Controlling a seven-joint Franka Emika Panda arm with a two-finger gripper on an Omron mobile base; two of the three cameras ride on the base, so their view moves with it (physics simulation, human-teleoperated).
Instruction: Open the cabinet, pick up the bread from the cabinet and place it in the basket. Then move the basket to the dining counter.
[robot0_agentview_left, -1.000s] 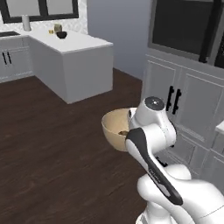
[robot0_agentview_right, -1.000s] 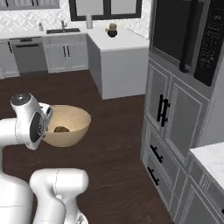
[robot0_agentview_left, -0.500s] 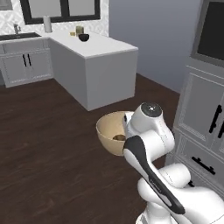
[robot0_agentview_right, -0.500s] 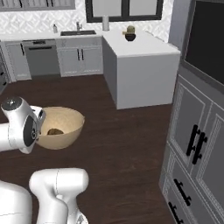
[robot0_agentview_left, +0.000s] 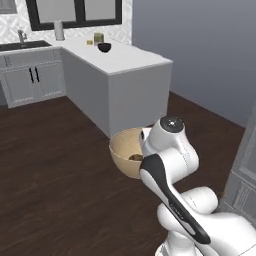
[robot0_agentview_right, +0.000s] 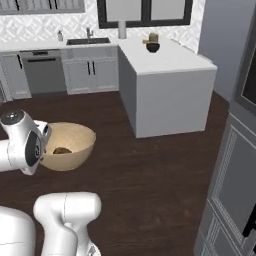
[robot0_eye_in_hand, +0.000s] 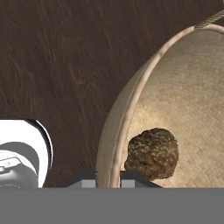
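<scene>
The tan woven basket (robot0_agentview_left: 124, 149) (robot0_agentview_right: 71, 142) hangs above the dark floor, held out in front of the arm. In the hand view my gripper (robot0_eye_in_hand: 108, 174) is shut on the basket's thin rim (robot0_eye_in_hand: 131, 101), one fingertip inside and one outside. The bread (robot0_eye_in_hand: 152, 153), a lumpy dark brown piece, lies in the bottom of the basket (robot0_agentview_left: 135, 157) (robot0_agentview_right: 62, 150). The dining counter (robot0_agentview_left: 135, 62) (robot0_agentview_right: 170, 62), marble-topped with plain grey sides, stands just beyond the basket. The cabinet is partly in view at the right.
A black bowl (robot0_agentview_left: 104, 47) (robot0_agentview_right: 153, 48) sits at the far end of the dining counter. A sink counter with grey doors (robot0_agentview_left: 30, 80) (robot0_agentview_right: 90, 72) runs along the back wall. Tall grey panelled doors (robot0_agentview_right: 235, 170) rise at the right. Dark wood floor (robot0_agentview_left: 50, 175) lies open at the left.
The whole scene has shifted as the base moved: the dining counter now stands nearer and more central. The basket with the bread stays in the gripper's hold.
</scene>
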